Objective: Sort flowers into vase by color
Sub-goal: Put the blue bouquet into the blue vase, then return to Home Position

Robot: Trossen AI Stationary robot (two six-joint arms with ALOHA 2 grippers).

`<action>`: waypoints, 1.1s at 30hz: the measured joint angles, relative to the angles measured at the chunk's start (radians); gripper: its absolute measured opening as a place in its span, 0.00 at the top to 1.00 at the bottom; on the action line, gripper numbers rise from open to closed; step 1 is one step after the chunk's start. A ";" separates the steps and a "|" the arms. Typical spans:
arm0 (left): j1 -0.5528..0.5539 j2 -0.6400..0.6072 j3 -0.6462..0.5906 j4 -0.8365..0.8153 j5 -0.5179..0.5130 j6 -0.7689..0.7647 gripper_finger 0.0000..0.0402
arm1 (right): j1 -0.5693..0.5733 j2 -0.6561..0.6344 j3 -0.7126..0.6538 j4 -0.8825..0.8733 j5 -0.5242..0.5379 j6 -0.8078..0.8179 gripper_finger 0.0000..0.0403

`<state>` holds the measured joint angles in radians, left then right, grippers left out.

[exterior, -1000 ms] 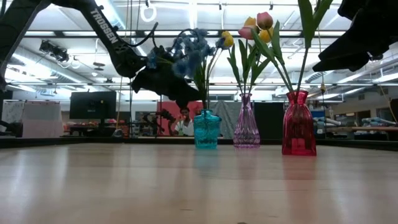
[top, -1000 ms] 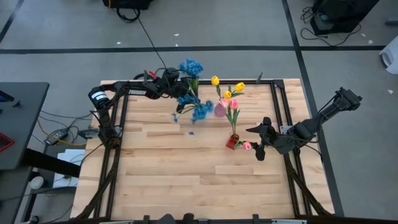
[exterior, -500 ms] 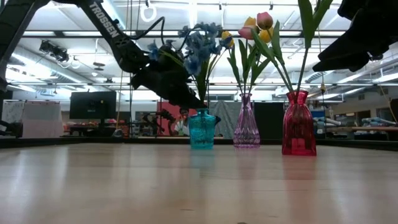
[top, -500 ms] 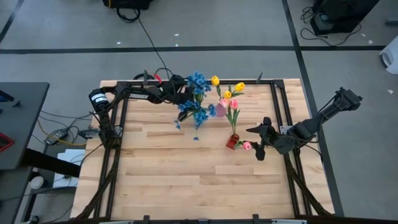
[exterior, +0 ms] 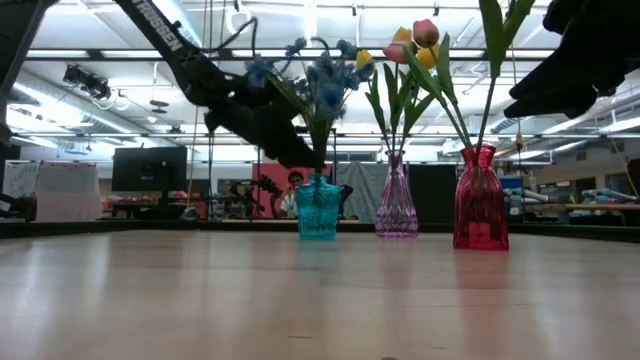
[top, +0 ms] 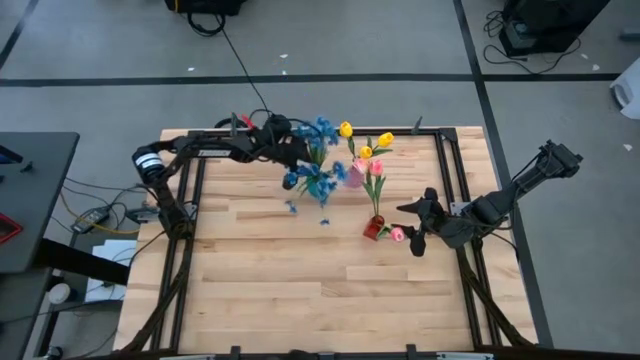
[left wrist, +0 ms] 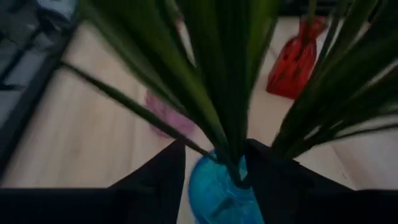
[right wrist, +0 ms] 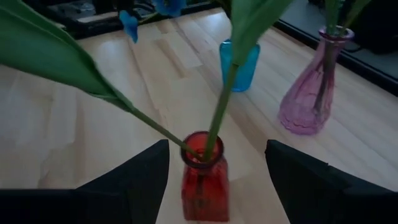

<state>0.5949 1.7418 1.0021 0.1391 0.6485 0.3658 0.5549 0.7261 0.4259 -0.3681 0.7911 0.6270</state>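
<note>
Three vases stand in a row near the far middle of the bench [top: 300, 280]. The left vase [exterior: 318, 207] holds small-blossom stems [exterior: 318, 85]. The middle vase [exterior: 396, 196] holds tulips [exterior: 415, 42], and the right vase [exterior: 479, 199] holds leafy stems, possibly tulips too. The left end effector [top: 290, 152] is at the top of the left vase; the right end effector [top: 420, 222] is just right of the right vase.

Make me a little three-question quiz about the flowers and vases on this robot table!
1. True or false: the blue vase holds the blue flowers.
2. Which vase stands between the other two in the low view? A red vase, B purple vase, C blue vase.
3. Fill in: the fingers of the right gripper point toward the ___ vase.

Key: 1 true; 2 B; 3 red.
</note>
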 joint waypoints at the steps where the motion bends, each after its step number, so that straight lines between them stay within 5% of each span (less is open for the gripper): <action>1: 0.003 -0.014 0.001 -0.006 0.000 0.000 0.56 | 0.000 0.000 0.000 -0.008 0.002 0.003 0.32; 10: 0.017 -0.078 -0.002 -0.132 0.003 0.072 0.54 | -0.024 -0.081 -0.021 -0.082 0.001 0.021 0.37; 25: 0.119 -0.282 -0.184 -0.046 0.035 0.043 0.54 | -0.157 -0.481 -0.166 -0.075 -0.118 -0.123 0.42; 33: 0.101 -0.498 -0.394 0.252 -0.048 -0.164 0.54 | -0.203 -0.701 -0.212 -0.048 -0.114 -0.209 0.43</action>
<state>0.6963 1.2441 0.6086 0.3907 0.6010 0.2020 0.3518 0.0256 0.2143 -0.4162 0.6768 0.4182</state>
